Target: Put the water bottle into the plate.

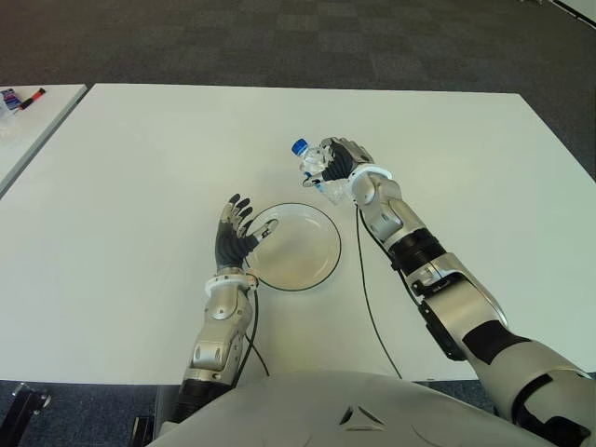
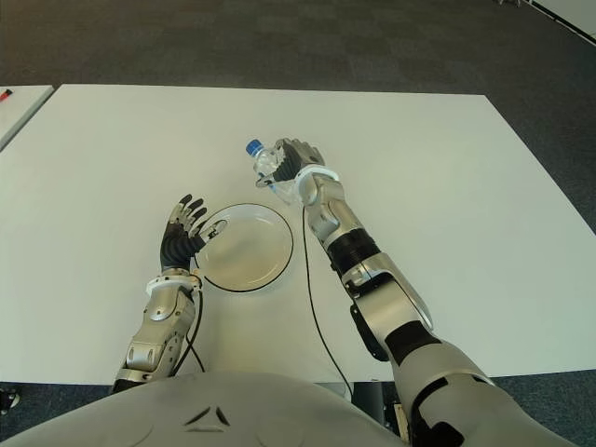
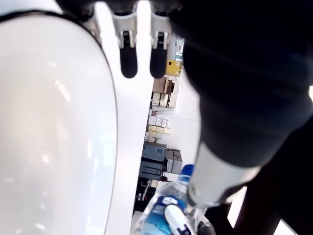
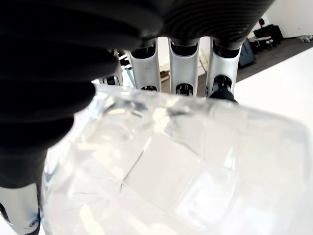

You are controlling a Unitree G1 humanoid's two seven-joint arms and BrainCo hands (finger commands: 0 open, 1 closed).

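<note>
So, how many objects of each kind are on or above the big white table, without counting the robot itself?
water bottle, held in the right hand: 1
plate, beside the open left hand: 1
Total: 2

You see a broad white table (image 1: 140, 186) filling most of the frame. Above it lies dark checked carpet (image 1: 279, 42), and a second white table (image 1: 28, 121) sits at the upper left.
</note>
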